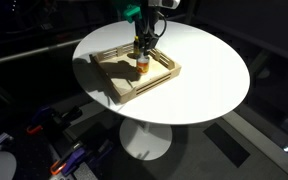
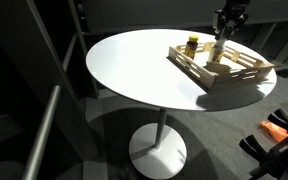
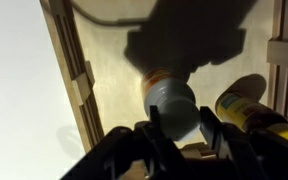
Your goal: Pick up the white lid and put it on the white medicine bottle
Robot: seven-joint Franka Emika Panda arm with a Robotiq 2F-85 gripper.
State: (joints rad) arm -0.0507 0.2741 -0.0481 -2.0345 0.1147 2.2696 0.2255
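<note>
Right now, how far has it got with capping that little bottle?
Nearly done, it seems: the white lid sits atop the white medicine bottle inside the wooden tray. The jaws flank the lid; whether they grip it is unclear. Left: let go and lift away.

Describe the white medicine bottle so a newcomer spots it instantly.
On the round white table sits a slatted wooden tray. The short white medicine bottle stands inside it, under the gripper. An orange band separates it from the dark yellow-capped bottle.
</note>
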